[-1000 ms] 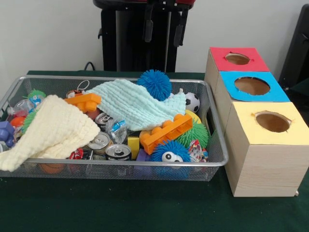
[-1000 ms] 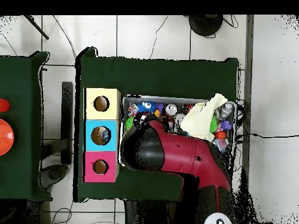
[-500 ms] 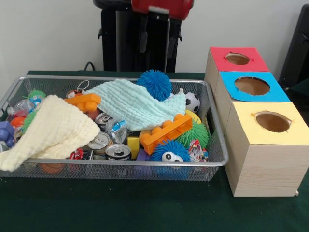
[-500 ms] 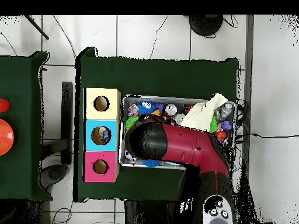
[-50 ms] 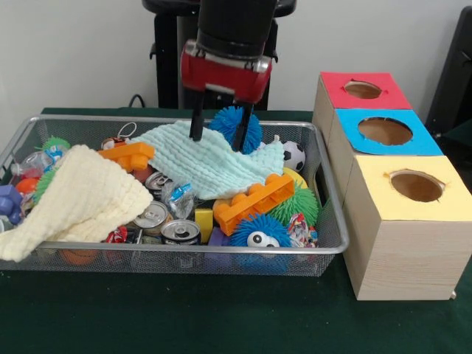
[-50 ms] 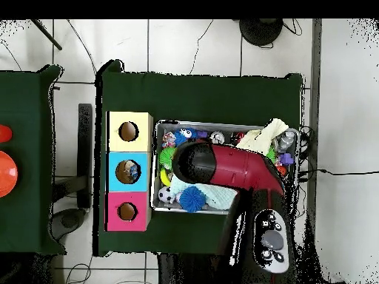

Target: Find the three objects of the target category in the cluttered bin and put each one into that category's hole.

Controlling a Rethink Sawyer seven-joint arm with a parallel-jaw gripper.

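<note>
- the gripper (image 5: pixel 218 134) hangs with its two fingers spread, empty, over the pale green cloth (image 5: pixel 206 158) in the wire bin (image 5: pixel 324 243).
- just behind the fingers, at the bin's far wall, sits a blue spiky ball (image 5: pixel 237 127).
- beside the bin stand the red box (image 5: pixel 363 91), blue box (image 5: pixel 384 131) and yellow box (image 5: pixel 413 187), each with a hole.

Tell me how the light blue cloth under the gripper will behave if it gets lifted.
The light blue cloth drapes over toys and blocks, so it is probably limp and will sag when lifted. It looks thin and light. The open gripper hangs above its front part; pinched there, the cloth would likely trail and might drag the orange block.
</note>
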